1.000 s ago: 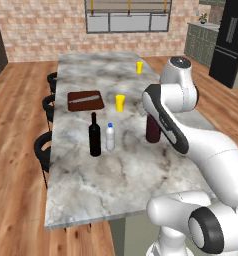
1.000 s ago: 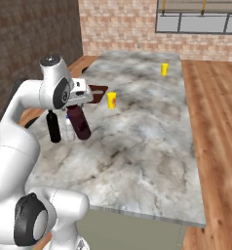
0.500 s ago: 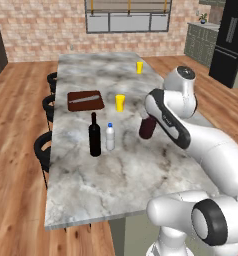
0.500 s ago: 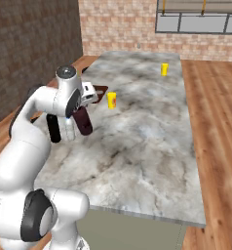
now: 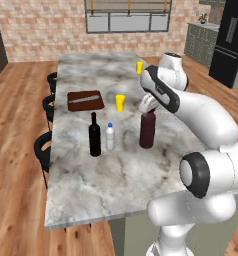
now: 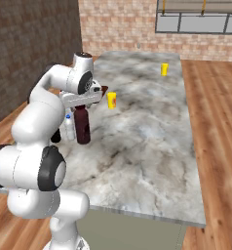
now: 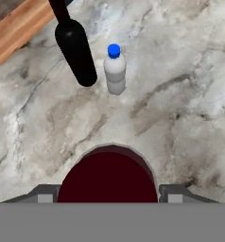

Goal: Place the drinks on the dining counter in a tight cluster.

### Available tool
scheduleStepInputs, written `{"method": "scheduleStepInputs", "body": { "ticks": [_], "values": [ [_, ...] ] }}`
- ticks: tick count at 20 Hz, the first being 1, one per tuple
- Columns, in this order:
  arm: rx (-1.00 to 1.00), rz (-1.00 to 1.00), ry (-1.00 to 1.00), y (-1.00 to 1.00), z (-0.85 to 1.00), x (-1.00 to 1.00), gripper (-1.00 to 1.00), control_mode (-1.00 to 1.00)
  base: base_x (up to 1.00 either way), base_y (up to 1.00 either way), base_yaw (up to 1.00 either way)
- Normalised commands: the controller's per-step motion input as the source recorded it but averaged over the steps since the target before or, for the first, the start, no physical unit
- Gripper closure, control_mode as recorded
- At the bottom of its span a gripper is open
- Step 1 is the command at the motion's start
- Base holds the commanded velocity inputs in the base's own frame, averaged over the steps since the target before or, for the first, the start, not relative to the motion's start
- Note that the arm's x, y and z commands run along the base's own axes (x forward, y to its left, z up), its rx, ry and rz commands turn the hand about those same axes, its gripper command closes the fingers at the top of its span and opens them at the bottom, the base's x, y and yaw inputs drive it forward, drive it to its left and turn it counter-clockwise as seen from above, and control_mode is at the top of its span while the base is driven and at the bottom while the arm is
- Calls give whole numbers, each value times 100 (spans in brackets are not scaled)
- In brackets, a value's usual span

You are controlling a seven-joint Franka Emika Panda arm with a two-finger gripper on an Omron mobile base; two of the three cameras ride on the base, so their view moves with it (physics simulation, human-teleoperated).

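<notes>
My gripper (image 5: pixel 148 106) reaches down from above and is shut on the cap end of the stout dark maroon bottle (image 5: pixel 147 130), which stands upright at the dining counter (image 5: pixel 116 175). In the hand view the maroon bottle (image 7: pixel 108 177) sits between my fingers (image 7: pixel 43 194). Left of it, a gap away, the small whitish bottle with a blue cap (image 5: pixel 110 137) stands right beside the tall black wine bottle (image 5: pixel 94 136). The hand view shows that pair ahead: the whitish bottle (image 7: pixel 115 71) and the wine bottle (image 7: pixel 76 52). From the right, the maroon bottle (image 6: pixel 82 124) stands next to the whitish one (image 6: pixel 69 128).
A yellow cup (image 5: pixel 120 102) stands just beyond the bottles, another yellow cup (image 5: pixel 139 67) farther back. A brown cutting board (image 5: pixel 85 100) lies at the left side. Black stools (image 5: pixel 43 145) line the counter's left edge.
The maroon bottle hung tilted from my gripper; now it is upright, lower, and a little closer to the other two bottles. Those two have not moved.
</notes>
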Motion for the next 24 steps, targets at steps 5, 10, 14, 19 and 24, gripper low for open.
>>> {"method": "scheduleStepInputs", "body": {
  "ticks": [5,10,14,19,24],
  "values": [
    [0,6,-5,0,-23,2,100,-100,0,0,0],
    [3,7,-13,0,-23,8,100,-100,0,0,0],
    [0,7,-5,0,-23,46,100,-100,0,0,0],
    [0,6,0,0,-15,58,100,-100,0,0,0],
    [0,7,0,0,-19,45,100,-100,0,0,0]
  ]
}}
